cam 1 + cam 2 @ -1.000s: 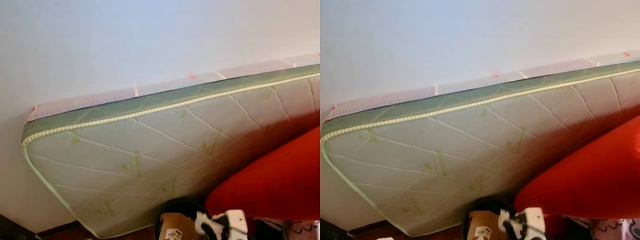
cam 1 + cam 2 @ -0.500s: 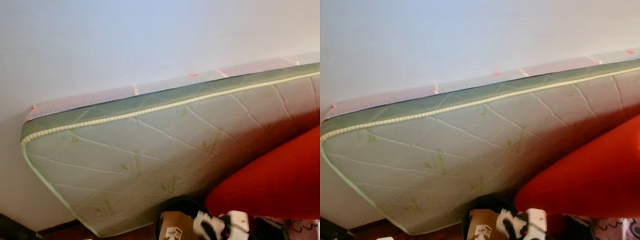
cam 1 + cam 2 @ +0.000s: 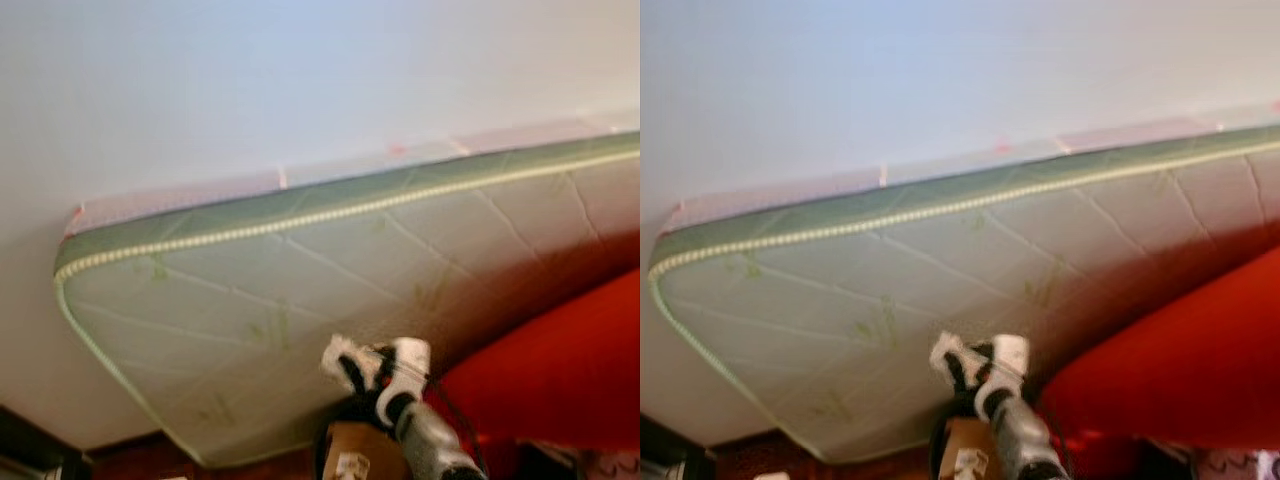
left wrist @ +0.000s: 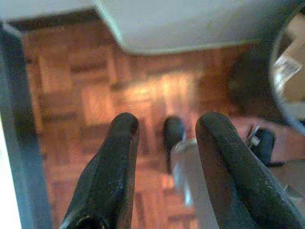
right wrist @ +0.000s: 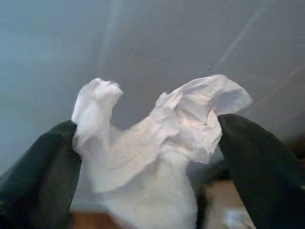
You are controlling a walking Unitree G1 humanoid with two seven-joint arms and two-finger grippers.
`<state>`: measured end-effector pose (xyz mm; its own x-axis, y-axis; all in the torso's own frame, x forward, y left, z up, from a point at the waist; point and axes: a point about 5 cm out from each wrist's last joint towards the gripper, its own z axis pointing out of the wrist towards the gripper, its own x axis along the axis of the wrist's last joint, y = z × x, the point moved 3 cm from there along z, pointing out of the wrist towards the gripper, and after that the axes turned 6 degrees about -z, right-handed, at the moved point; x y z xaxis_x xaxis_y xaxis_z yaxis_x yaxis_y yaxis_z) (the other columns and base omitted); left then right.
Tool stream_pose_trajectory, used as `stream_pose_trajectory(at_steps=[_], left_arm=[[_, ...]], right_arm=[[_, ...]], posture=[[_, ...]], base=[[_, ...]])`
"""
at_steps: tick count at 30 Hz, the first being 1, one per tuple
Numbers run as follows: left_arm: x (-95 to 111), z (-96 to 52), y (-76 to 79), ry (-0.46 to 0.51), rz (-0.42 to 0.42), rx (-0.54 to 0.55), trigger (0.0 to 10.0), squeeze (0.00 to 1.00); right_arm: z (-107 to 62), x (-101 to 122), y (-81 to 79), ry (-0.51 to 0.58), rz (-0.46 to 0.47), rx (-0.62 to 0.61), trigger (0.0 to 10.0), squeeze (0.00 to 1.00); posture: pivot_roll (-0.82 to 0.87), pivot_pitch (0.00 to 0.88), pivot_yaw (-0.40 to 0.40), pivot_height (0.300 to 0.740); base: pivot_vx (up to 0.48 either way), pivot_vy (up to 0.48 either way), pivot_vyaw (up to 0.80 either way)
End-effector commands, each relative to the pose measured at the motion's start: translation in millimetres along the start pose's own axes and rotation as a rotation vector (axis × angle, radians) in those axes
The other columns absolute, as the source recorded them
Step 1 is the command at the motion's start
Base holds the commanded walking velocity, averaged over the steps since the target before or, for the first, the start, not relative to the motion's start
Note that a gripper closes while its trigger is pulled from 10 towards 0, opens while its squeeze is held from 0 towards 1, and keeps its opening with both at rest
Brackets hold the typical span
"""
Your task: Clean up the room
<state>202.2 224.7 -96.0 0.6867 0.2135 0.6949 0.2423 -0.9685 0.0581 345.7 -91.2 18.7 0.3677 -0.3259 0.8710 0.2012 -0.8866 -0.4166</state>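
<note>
From the head camera I see my right gripper (image 3: 378,372) raised in front of the quilted green mattress (image 3: 300,290) that leans on its edge against the pale wall (image 3: 250,80), its two black fingers clamped on a crumpled white tissue (image 5: 152,148) (the paper bulges out between them and above the tips). Just below the gripper sits a black bin (image 3: 335,440) with a cardboard box (image 3: 350,455) inside, and a red cushion (image 3: 560,380) lies to its right. My left gripper (image 4: 167,143) hangs low over the wooden parquet floor (image 4: 95,95), fingers spread apart with nothing between them.
</note>
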Motion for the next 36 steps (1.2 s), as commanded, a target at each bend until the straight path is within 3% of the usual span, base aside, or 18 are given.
stream_pose_trajectory(at_steps=[1,2,5,6,7,9,14,17,27,30,31,33,34,36], left_arm=[[-7,-1.3,-0.2,-0.026,0.015,0.001,10.0,0.00],[-7,-1.3,-0.2,-0.026,0.015,0.001,10.0,0.00],[-6,-1.2,0.1,-0.024,0.011,0.003,10.0,0.00],[-6,-1.2,0.1,-0.021,0.007,0.004,10.0,0.00],[-6,-1.2,0.1,-0.021,0.007,0.004,10.0,0.00],[-6,-1.2,0.1,-0.020,0.006,0.004,10.0,0.00],[-9,-2.1,-1.1,-0.027,0.007,0.004,10.0,0.00],[-10,-2.7,-2.7,-0.031,0.006,0.009,10.0,0.00],[-10,-2.5,-2.0,-0.034,0.006,0.006,10.0,0.00],[-10,-2.1,-0.6,-0.034,0.005,0.009,10.0,0.00],[-9,-2.0,-0.4,-0.032,0.004,0.010,10.0,0.00],[-9,-2.0,-0.7,-0.031,0.004,0.011,10.0,0.00],[-9,-2.0,-1.0,-0.031,0.003,0.012,10.0,0.00],[-10,-2.1,-1.0,-0.032,0.004,0.012,10.0,0.00]], right_arm=[[-1.8,14,10.8,0.062,-0.004,-0.015,10.0,0.00],[-1.8,14,10.8,0.062,-0.004,-0.015,10.0,0.00],[-4.1,10,16.8,0.008,-0.152,-0.032,10.0,0.00],[-6.3,8,24.0,-0.011,-0.225,-0.093,10.0,0.00],[-6.3,8,24.0,-0.011,-0.225,-0.093,10.0,0.00],[-14.1,1,44.1,-0.074,-0.344,-0.248,10.0,0.00],[-20.8,-1,55.0,-0.082,-0.347,-0.279,10.0,0.00],[-27.3,-15,61.9,-0.175,-0.453,-0.286,10.0,0.00],[-37.2,-47,62.9,-0.351,-0.415,-0.276,10.0,0.00],[-33.9,-44,53.6,-0.275,-0.322,-0.215,10.0,0.00],[-27.1,-16,53.8,-0.100,-0.301,-0.238,10.0,0.00],[-24.2,0,55.1,-0.010,-0.251,-0.266,10.0,0.00],[-23.4,-1,55.6,-0.026,-0.235,-0.276,10.0,0.00],[-23.7,-12,54.9,-0.116,-0.302,-0.260,10.0,0.00]], posture=[[0.05,0.143,-0.023,0.740],[0.05,0.143,-0.023,0.740],[0.07,0.146,-0.030,0.740],[0.07,0.149,-0.031,0.740],[0.07,0.149,-0.031,0.740],[0.07,0.149,-0.031,0.740],[0.06,0.153,-0.028,0.740],[0.06,0.155,-0.030,0.740],[0.06,0.155,-0.027,0.740],[0.06,0.156,-0.027,0.740],[0.07,0.160,-0.026,0.740],[0.07,0.161,-0.026,0.740],[0.07,0.161,-0.026,0.740],[0.06,0.157,-0.027,0.740]], base=[[0.000,0.000,0.00],[0.000,0.000,0.00],[0.000,0.000,0.00],[0.000,0.000,0.00],[0.000,0.000,0.00],[0.000,0.000,0.00],[0.000,0.000,0.00],[0.000,0.000,0.00],[0.000,0.000,0.00],[0.000,0.000,0.00],[0.000,0.000,0.00],[0.000,0.000,0.00],[0.000,0.000,0.00],[0.000,0.000,0.00]])
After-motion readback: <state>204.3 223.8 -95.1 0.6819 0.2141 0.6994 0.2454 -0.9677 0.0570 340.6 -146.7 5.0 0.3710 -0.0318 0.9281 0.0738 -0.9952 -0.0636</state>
